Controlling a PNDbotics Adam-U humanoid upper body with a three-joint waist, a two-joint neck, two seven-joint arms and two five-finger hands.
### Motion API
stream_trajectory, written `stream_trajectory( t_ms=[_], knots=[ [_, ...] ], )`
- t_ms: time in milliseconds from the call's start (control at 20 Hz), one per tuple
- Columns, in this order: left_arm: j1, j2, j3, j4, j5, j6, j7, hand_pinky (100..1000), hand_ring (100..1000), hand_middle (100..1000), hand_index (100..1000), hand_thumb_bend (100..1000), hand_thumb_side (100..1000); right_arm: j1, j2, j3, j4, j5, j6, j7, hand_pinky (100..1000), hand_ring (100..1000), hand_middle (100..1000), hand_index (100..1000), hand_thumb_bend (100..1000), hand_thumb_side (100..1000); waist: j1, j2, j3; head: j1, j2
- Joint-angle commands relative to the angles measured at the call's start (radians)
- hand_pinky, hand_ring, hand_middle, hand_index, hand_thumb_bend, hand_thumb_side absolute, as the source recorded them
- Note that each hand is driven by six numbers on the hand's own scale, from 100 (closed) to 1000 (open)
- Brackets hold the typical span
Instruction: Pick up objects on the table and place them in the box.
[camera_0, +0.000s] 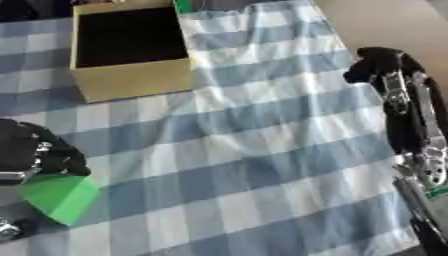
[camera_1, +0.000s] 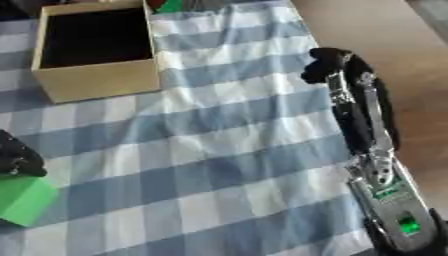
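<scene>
The left robot hand (camera_0: 39, 152), at the lower left of the worktop (camera_0: 262, 150), curls its fingers on a green block (camera_0: 59, 197): the pick-up step. Next it must carry the block up to the open cardboard box (camera_0: 131, 80) well apart. The right robot hand (camera_1: 328, 62) hangs curled, empty.

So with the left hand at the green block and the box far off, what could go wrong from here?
1. The left hand sits on only the upper edge of the green block; most of the block hangs clear of it, so it could slip.
2. The box stands far across the wrinkled cloth; a low carry could snag a fold.
3. The right hand hangs clear above the cloth edge and could drag it only if lowered.
</scene>
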Motion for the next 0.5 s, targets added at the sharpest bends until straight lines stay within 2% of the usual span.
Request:
stream_trajectory(
  t_ms=[50,200,300,350,400,500],
  knots=[
    [-0.015,0.017,0.018,-0.026,0.018,-0.220,-0.224,783,761,695,816,344,330,-0.004,-0.008,-0.005,-0.017,-0.005,-0.002,0.005,628,592,542,727,100,827,0.005,-0.004,0.002,-0.001,-0.005],
    [-0.015,0.019,0.022,-0.034,0.012,-0.214,-0.224,775,758,701,813,346,310,-0.005,-0.007,-0.005,-0.017,-0.006,-0.002,0.006,628,592,541,727,100,827,0.004,-0.004,0.003,-0.002,-0.006],
    [-0.010,0.021,0.018,-0.029,-0.008,-0.217,-0.224,794,814,844,915,395,331,-0.004,-0.006,-0.005,-0.017,-0.007,-0.002,0.006,628,592,541,727,100,827,0.003,-0.003,0.003,-0.002,-0.007],
    [-0.009,0.021,0.016,-0.024,-0.022,-0.218,-0.224,793,819,844,920,396,332,-0.004,-0.005,-0.005,-0.017,-0.007,-0.002,0.006,628,592,541,727,100,827,0.003,-0.003,0.003,-0.002,-0.006],
    [-0.008,0.019,0.016,-0.019,-0.034,-0.220,-0.224,789,810,819,905,390,325,-0.003,-0.005,-0.005,-0.017,-0.007,-0.002,0.006,628,592,541,727,100,826,0.002,-0.003,0.003,-0.002,-0.006],
    [-0.009,0.016,0.019,-0.016,-0.047,-0.226,-0.224,776,729,662,803,350,296,-0.002,-0.002,-0.006,-0.017,-0.006,-0.001,0.007,628,590,536,725,100,826,0.002,-0.003,0.003,-0.004,-0.007]
  ],
)
